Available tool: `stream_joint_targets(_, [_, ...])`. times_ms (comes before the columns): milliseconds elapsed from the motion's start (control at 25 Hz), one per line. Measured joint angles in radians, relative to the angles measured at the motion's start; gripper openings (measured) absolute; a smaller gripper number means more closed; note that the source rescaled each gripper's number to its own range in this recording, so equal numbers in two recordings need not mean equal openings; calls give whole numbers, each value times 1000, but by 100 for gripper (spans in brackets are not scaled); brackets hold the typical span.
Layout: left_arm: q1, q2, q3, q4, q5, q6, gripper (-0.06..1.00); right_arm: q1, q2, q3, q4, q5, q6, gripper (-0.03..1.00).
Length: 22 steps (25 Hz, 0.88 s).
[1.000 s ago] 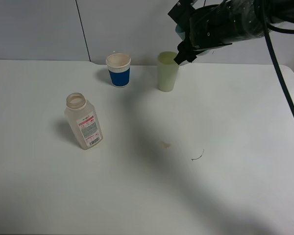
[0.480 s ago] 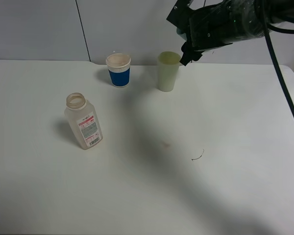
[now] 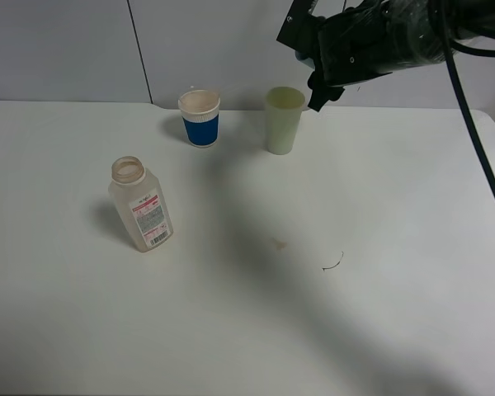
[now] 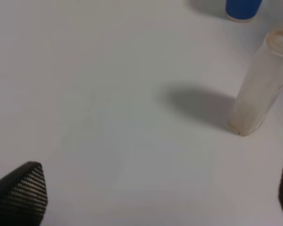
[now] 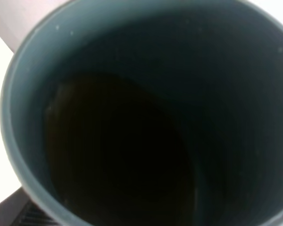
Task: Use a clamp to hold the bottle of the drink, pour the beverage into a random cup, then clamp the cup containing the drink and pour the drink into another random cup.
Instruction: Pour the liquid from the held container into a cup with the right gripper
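A black right arm reaches in over the far right of the white surface (image 3: 396, 247). Its right gripper (image 3: 320, 89) hangs in the air just right of the rim of a pale yellow-green, slightly tapered plastic tumbler (image 3: 283, 120), which stands upright at the far edge near the middle. The right wrist view is filled by the open mouth of a dull teal-green, straight-sided plastic cup (image 5: 28, 141), with a dark brown, tea-coloured beverage (image 5: 118, 160) inside. The right gripper is closed tight on this cup and carries it clear of the surface. In the high view the arm hides the cup, so I cannot tell how far it is tilted.

Left of the tumbler and apart from it stands a white paper cup with a blue band (image 3: 200, 118), also at the far edge. Nearer and further left, a small translucent squarish plastic bottle with a wide round mouth and a red-and-white barcode label (image 3: 142, 206) stands uncapped on its base, well apart from both cups.

The left gripper (image 4: 153, 197) hovers over bare surface with its two black fingertips (image 4: 19, 193) spread as wide as they go, holding nothing. The bottle is beyond it, untouched.

Near the middle of the surface lie a small brownish spot (image 3: 278, 243) and, to its right, a thin dark curved strand (image 3: 334, 264)
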Motion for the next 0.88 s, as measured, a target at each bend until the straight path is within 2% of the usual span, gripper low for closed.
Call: stream_joint_targets(880, [0,0,0,0,0,0,100,0,0,0,-34,18,-137,3])
